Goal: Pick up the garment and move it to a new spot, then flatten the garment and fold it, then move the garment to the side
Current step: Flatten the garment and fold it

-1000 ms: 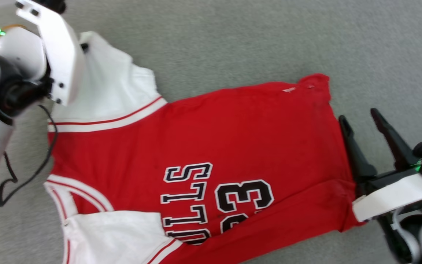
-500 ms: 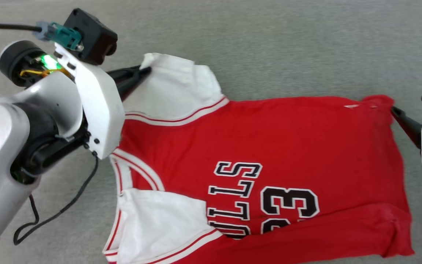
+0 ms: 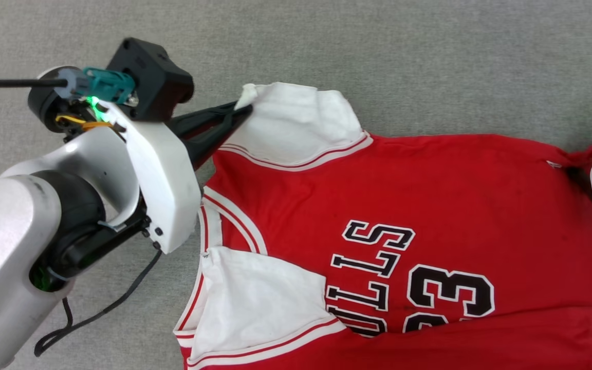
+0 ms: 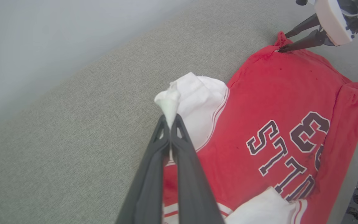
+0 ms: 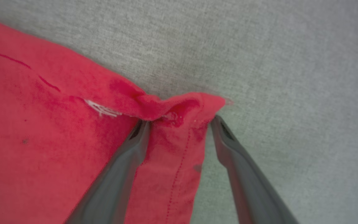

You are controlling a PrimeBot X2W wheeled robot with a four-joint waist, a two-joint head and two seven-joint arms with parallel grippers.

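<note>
**Head view: flattening part done, fold and final move not begun**

Found the garment (image 3: 404, 190) lying chest-up on the grey bench (image 3: 429, 61), with the lettering (image 3: 373, 262) readable and the body broadly flat. Judged the pick-up-and-relocate step likely finished, going by cloth resting on the bench rather than hanging from a tool.

Logged the left tool (image 4: 169, 119) clenched on the tip of the far sleeve (image 3: 296, 121), pinching up a small peak of white cloth. Logged the right tool (image 5: 179, 121) released, jaws wide, straddling the far hem corner (image 5: 182, 105), with one finger on red cloth and the other just beside the edge on bare bench. No grip at that end yet.

Noted what keeps the flattening unfinished:
- hem corner bunched and curled between the open fingers;
- near side of the body turned over on itself, hiding the lower part of the lettering;
- near sleeve (image 3: 260, 298) lying in over the chest, not out to the side.

Placed progress at mid-flattening, roughly the first third of the job. Left to do, by this reading:
- close on the hem corner and draw sleeve and hem taut;
- open out the turned-over side;
- make the fold, then shift the garment aside.

Saw no deliberate fold anywhere so far.
</note>
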